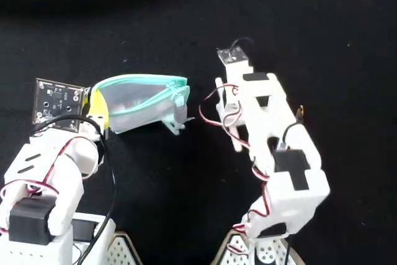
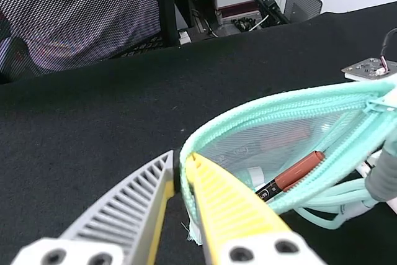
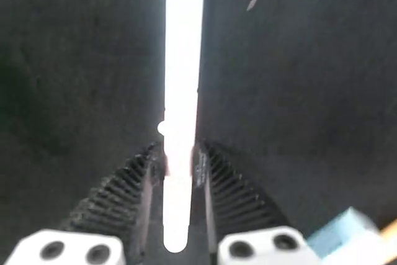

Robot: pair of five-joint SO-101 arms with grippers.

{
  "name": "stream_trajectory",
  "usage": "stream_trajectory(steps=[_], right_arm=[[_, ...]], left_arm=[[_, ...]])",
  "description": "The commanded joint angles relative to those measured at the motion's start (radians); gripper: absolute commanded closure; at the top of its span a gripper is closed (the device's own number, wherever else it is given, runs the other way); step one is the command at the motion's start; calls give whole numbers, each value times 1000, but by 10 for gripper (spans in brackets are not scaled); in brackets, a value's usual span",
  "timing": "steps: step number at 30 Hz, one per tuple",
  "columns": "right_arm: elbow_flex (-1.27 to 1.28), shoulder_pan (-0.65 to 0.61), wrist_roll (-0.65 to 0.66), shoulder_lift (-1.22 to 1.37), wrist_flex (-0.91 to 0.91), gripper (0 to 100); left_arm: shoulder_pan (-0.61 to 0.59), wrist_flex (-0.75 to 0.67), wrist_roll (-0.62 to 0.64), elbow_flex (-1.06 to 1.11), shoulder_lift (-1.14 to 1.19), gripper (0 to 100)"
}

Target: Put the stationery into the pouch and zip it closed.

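Mint-green mesh pouch (image 1: pixel 139 100), brown-capped black pen (image 2: pixel 298 172), yellow-and-grey left pincer (image 2: pixel 181 162), black table (image 1: pixel 310 41)

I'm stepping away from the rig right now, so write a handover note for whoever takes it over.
Left gripper: shut on the end of the mint-green mesh zip pouch, which lies on the black cloth table.
Right gripper: shut on a slim white stick-like item, apart from the pouch.
Done: a brown-capped pen is in the pouch.
To do: put the white item in, zip the pouch closed; zip position unclear.
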Motion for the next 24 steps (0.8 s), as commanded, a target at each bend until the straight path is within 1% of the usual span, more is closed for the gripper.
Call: stream_trajectory(steps=[1,9,11,15,16,19,22,24], right_arm=[[41,5,34,-114,80,986],[335,5,157,-381,44,985],[358,0,166,-426,63,954],[317,-3,166,-463,133,790],[298,-3,166,-467,138,767],[220,-17,158,-464,138,792],[142,-66,155,-463,137,807],[107,-104,126,-452,101,807]], left_arm=[[-12,9,-3,143,28,970],[-12,9,-3,143,28,970],[-12,9,-3,143,28,970],[-12,9,-3,143,28,970],[-12,9,-3,143,28,970],[-12,9,-3,143,28,970],[-12,9,-3,143,28,970],[-12,9,-3,143,28,970]])
